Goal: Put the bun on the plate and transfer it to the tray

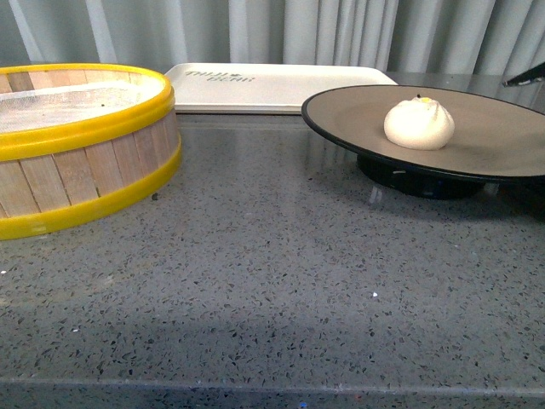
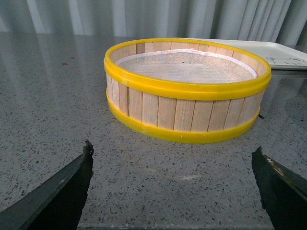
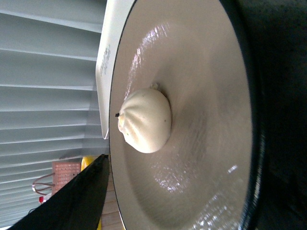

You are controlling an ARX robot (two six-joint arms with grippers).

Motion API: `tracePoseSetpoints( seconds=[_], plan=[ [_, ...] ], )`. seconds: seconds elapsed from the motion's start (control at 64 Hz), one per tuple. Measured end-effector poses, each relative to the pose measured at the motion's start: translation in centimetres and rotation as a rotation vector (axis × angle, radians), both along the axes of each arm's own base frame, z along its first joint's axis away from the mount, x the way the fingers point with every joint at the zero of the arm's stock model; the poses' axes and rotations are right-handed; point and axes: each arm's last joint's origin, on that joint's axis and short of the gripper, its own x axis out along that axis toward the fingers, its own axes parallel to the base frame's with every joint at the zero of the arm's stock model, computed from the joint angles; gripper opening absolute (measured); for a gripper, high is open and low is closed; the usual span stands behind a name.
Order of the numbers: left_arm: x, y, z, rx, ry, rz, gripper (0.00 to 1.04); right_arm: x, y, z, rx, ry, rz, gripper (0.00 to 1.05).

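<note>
The white pleated bun lies on the tan plate, a little left of its middle. The black-rimmed plate stands on its black foot on the table, at the right. Behind it and further left lies the cream tray, flat and with nothing on it. In the right wrist view the bun and the plate fill the picture. My right gripper is open around the plate's edge, one finger on each side. Only a dark finger tip shows in the front view. My left gripper hangs open low over bare table.
A yellow-rimmed wooden steamer basket stands at the left of the grey speckled table, just ahead of my left gripper, where it shows again as the basket. The tray's corner shows behind it. Grey curtains hang at the back.
</note>
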Motion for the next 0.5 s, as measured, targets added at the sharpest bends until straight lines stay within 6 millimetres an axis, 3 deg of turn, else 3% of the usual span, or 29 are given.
tracePoseSetpoints(
  seconds=[0.453, 0.5],
  plan=[
    [0.0, 0.0, 0.0, 0.000, 0.000, 0.000, 0.98, -2.5, 0.0, -0.9, 0.024, 0.019, -0.015, 0.04],
    [0.0, 0.0, 0.0, 0.000, 0.000, 0.000, 0.98, -2.7, -0.2, -0.8, 0.023, 0.010, -0.009, 0.02]
  ],
)
